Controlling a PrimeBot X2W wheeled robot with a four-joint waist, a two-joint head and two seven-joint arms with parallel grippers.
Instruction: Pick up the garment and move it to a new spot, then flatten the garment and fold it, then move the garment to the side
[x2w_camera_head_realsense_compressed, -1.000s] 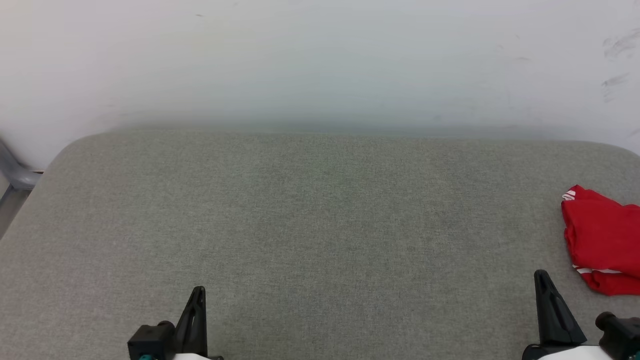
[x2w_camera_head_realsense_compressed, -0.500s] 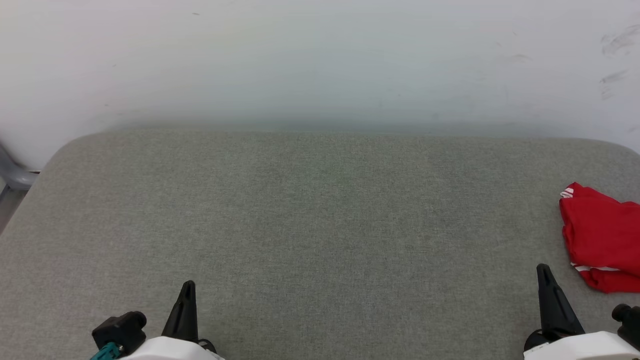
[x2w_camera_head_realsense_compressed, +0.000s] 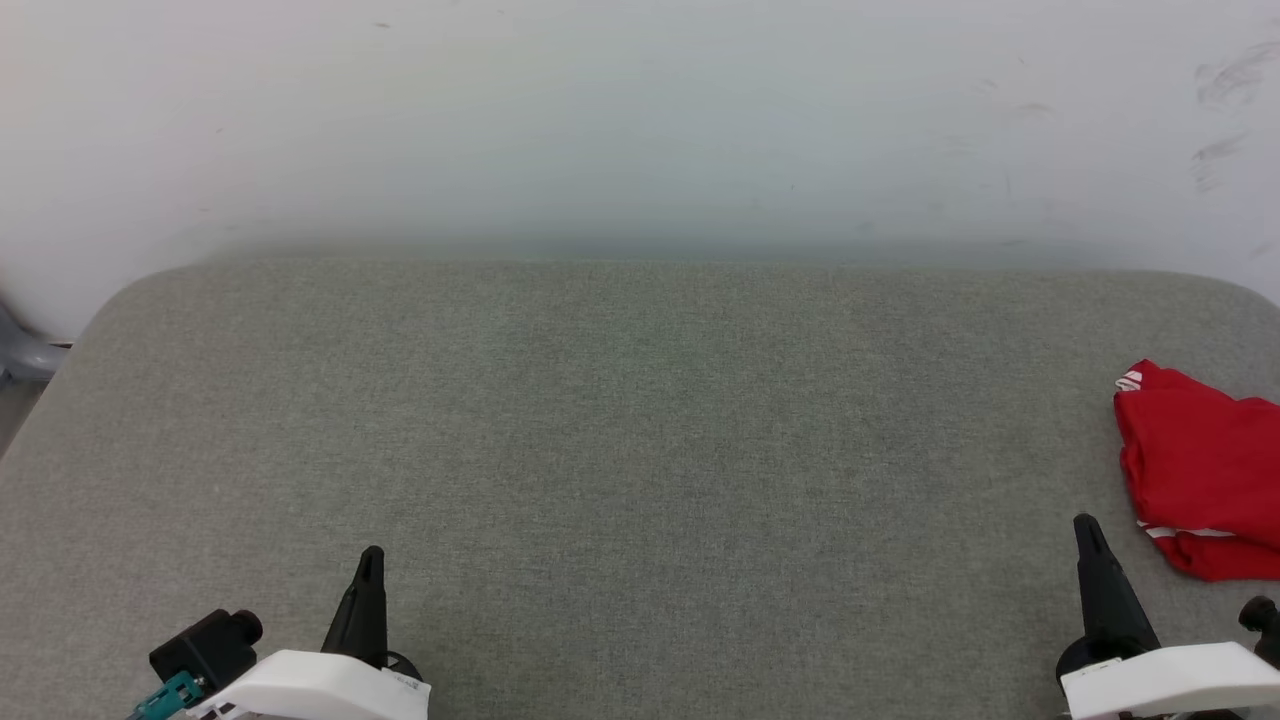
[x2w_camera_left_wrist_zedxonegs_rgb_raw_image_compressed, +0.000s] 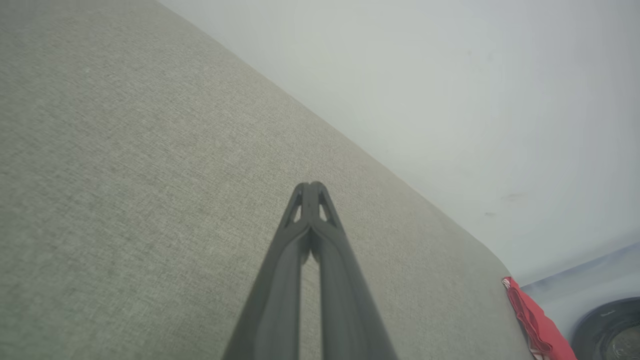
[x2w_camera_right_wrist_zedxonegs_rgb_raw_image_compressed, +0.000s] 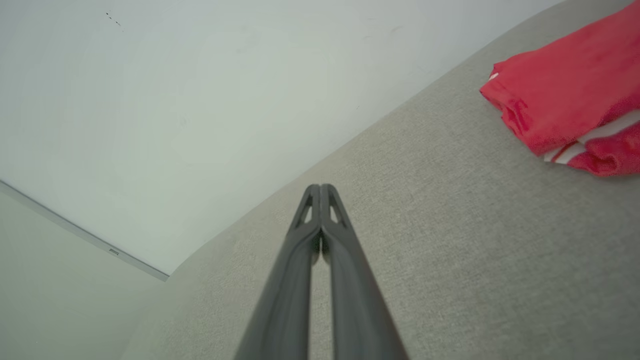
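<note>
The garment (x2w_camera_head_realsense_compressed: 1200, 470) is a folded red bundle with a white-and-red striped edge, lying at the far right of the grey padded table (x2w_camera_head_realsense_compressed: 640, 450) and cut off by the frame edge. In the right wrist view the garment (x2w_camera_right_wrist_zedxonegs_rgb_raw_image_compressed: 565, 105) sits at the upper right; in the left wrist view the garment (x2w_camera_left_wrist_zedxonegs_rgb_raw_image_compressed: 532, 320) is a thin red strip at the lower right. My right gripper (x2w_camera_head_realsense_compressed: 1085, 525) is shut and empty, just left of and nearer than the bundle, apart from it. Over the near left of the table my left gripper (x2w_camera_head_realsense_compressed: 371, 553) is shut and empty too. Both pairs of fingertips meet, left gripper (x2w_camera_left_wrist_zedxonegs_rgb_raw_image_compressed: 310, 186) and right gripper (x2w_camera_right_wrist_zedxonegs_rgb_raw_image_compressed: 320, 187).
A pale wall (x2w_camera_head_realsense_compressed: 640, 120) rises right behind the table's far edge. A grey chair part (x2w_camera_head_realsense_compressed: 20, 350) shows past the left edge. A dark round object (x2w_camera_left_wrist_zedxonegs_rgb_raw_image_compressed: 610, 330) lies beyond the table's right end. The table has rounded far corners.
Both arms have moved slightly away from the bottom edge, showing more white forearm. The picture has shifted slightly, so the head camera moved. The garment lies where it was.
</note>
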